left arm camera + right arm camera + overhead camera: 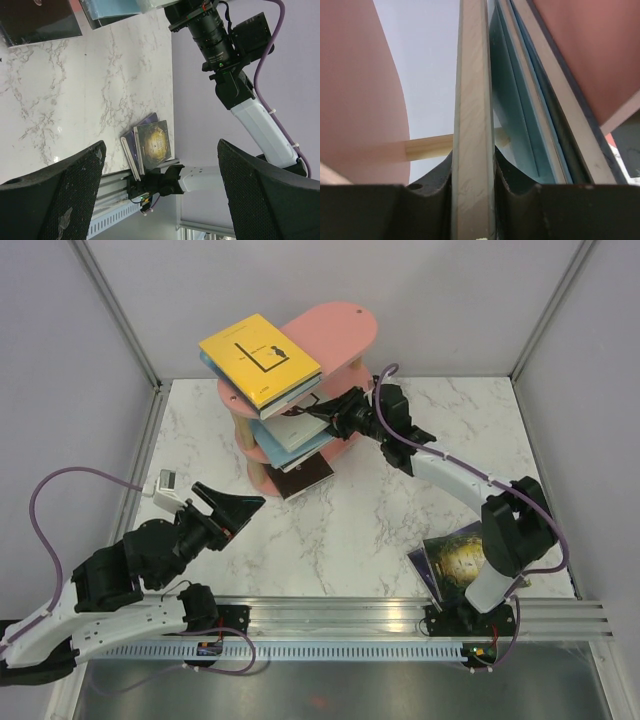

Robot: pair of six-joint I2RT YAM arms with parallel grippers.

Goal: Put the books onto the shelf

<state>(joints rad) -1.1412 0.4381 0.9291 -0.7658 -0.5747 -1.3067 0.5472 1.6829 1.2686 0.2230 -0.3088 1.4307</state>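
The pale grey-blue paperback (288, 432) sits partway onto the middle board of the pink three-tier shelf (340, 320), my right claw (316, 412) clenched on its edge. If I shove hard, I judge the shelf could skid, or the overhanging bright yellow paperback (258, 355) could slide off. My left claw (236, 508) hangs released over the marble table (350, 530).

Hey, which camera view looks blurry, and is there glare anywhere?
Right wrist: the pink shelf is blurred from closeness, the gripped book sharper. Left wrist: marble table crisp, near fingers dark and slightly soft. Top view: even light, faint shadows, no harsh glare.
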